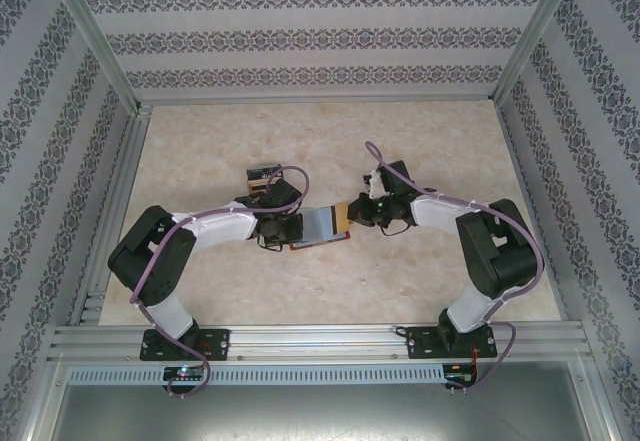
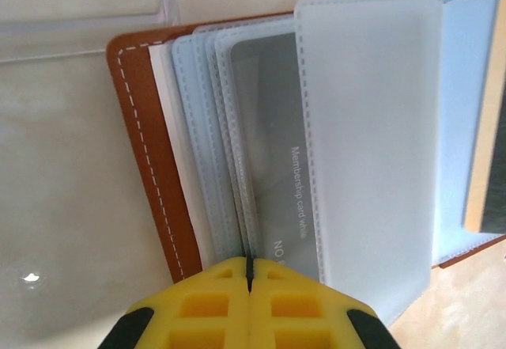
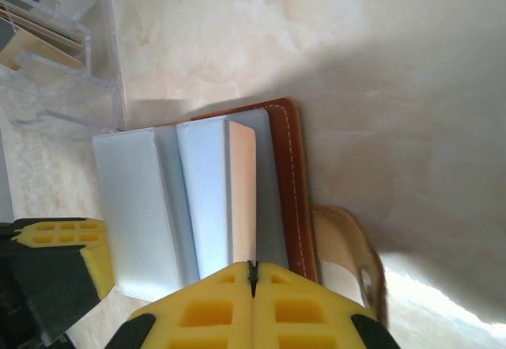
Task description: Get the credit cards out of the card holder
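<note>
The card holder (image 1: 318,231) lies spread open on the table between my two grippers, with a reddish-brown cover (image 2: 146,143) and pale blue plastic sleeves. A grey credit card (image 2: 273,151) printed "Membership card" sits in one sleeve. My left gripper (image 2: 250,266) is shut on the near edges of the fanned sleeves. My right gripper (image 3: 253,268) is shut on the edge of a thin pale card (image 3: 237,199) that stands upright from the holder's other half, beside the brown cover (image 3: 288,183) and its tan tab (image 3: 348,246). In the top view, the right gripper (image 1: 350,213) meets the holder's right end.
A clear plastic box (image 1: 262,175) with dark and orange contents stands just behind the left gripper, close to the holder; the clear box (image 3: 55,40) has tiered slots. Patterned walls and metal rails (image 1: 300,336) enclose the marbled table.
</note>
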